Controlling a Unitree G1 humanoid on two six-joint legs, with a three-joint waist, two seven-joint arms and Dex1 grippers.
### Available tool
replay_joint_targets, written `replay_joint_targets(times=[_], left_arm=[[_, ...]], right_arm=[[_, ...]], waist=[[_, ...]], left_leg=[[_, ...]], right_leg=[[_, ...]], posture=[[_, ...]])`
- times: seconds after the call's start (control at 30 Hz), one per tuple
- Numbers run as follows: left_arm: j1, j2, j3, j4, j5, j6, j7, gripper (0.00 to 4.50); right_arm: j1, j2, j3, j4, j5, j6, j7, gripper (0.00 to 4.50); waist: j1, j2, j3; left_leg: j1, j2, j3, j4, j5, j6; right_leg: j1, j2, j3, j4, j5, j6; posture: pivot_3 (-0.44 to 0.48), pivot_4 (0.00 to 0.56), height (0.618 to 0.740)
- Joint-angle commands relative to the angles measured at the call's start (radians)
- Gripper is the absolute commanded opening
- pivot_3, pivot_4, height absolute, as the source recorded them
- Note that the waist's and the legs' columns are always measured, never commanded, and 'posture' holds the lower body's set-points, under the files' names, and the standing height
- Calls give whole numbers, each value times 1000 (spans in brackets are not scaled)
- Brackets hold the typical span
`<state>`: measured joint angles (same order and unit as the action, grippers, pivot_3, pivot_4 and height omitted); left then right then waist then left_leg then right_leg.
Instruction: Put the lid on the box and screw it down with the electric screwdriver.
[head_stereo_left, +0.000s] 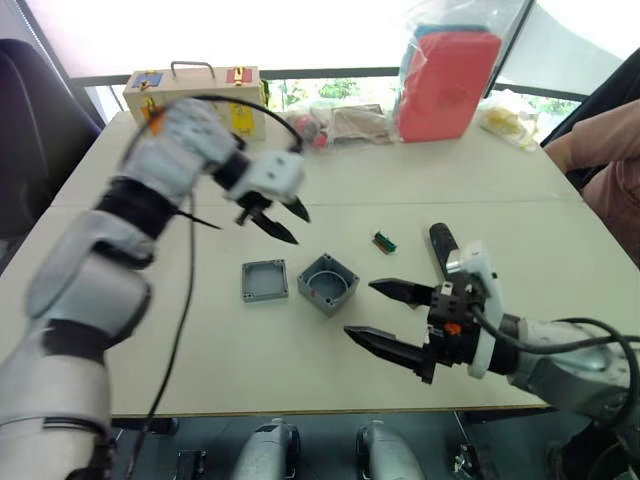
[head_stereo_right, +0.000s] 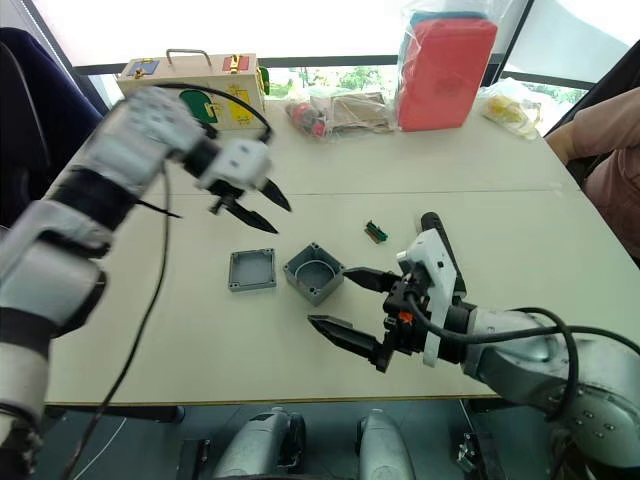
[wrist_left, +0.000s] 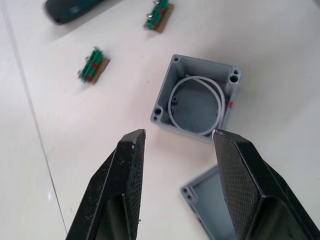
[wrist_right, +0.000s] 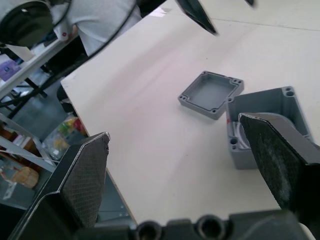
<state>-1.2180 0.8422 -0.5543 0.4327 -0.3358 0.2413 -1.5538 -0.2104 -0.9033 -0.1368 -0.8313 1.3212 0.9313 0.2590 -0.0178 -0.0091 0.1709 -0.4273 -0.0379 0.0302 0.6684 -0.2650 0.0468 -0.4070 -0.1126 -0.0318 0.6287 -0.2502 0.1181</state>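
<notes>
box (head_stereo_left: 328, 283): open, mouth up, on the desk (head_stereo_left: 480, 180) mid-area; pale ring lying inside; small red mark on one side wall.
lid (head_stereo_left: 264, 280): inside face up, flat on the desk just beside the box on the robot's left, small gap, not touching.
screwdriver (head_stereo_left: 441, 243): black, lying on the desk to the box's right, partly hidden behind the right wrist.
left gripper (head_stereo_left: 281, 220): above the desk, just behind the lid and box, jaws spread, nothing between them.
right gripper (head_stereo_left: 392, 317): low over the desk, right of and nearer than the box, jaws spread wide, empty, tips pointing toward the box.
green blocks: one (head_stereo_left: 384, 241) between box and screwdriver; a second (wrist_left: 158, 11) close to the first.
far edge beyond the box: wooden case (head_stereo_left: 195, 92), red box in bag (head_stereo_left: 449, 80).
</notes>
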Motion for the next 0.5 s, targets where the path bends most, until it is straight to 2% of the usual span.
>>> replay_joint_targets(times=[0.03, 0.1, 0.17, 0.23, 0.27, 0.37, 0.5], left_arm=[[86, 46, 138, -279, -14, 613, 305, 2161], [151, 9, 221, -373, 21, 922, 504, 2161], [225, -43, 306, -457, 46, 1125, 643, 2161], [318, -167, 416, -528, 95, 1309, 791, 2161], [347, -233, 470, -537, 110, 1353, 859, 2161], [378, -352, 577, -522, 121, 1373, 994, 2161], [396, -412, 623, -494, 91, 1373, 1106, 2161]], right_arm=[[-105, -10, 103, 31, -134, -7, 74, 4500], [-162, -3, 170, 61, -221, -19, 119, 4500], [-205, 6, 226, 88, -300, -37, 163, 4500], [-242, 40, 279, 141, -384, -73, 209, 4500], [-248, 52, 299, 164, -420, -90, 235, 4500], [-245, 71, 328, 200, -495, -119, 287, 4500], [-233, 94, 338, 206, -549, -124, 309, 4500]], waist=[[10, -1, 0], [22, -1, 1], [29, -1, 1], [29, -1, 0], [31, -1, 0], [33, -4, 1], [30, -3, 1]], left_leg=[[0, 0, 0, 0, 0, 0], [0, -1, -2, 3, 0, 0], [-1, -2, -3, 8, -1, 2], [-1, -2, -2, 10, -2, 3], [0, -2, -2, 10, -2, 3], [-1, -3, -3, 12, -2, 3], [-2, -3, -3, 12, 0, -1]], right_leg=[[0, 0, 0, 0, 0, 0], [2, 0, 0, 0, -1, 2], [4, 1, -1, 2, -2, 4], [4, 0, -1, 2, -3, 4], [5, 0, -1, 3, -3, 4], [5, 0, -1, 3, -3, 4], [4, 0, -1, 4, -2, 4]], posture=[[0, 150, 740], [0, 150, 740], [0, 150, 740], [0, 150, 740], [0, 150, 740], [0, 150, 740], [0, 150, 740]])
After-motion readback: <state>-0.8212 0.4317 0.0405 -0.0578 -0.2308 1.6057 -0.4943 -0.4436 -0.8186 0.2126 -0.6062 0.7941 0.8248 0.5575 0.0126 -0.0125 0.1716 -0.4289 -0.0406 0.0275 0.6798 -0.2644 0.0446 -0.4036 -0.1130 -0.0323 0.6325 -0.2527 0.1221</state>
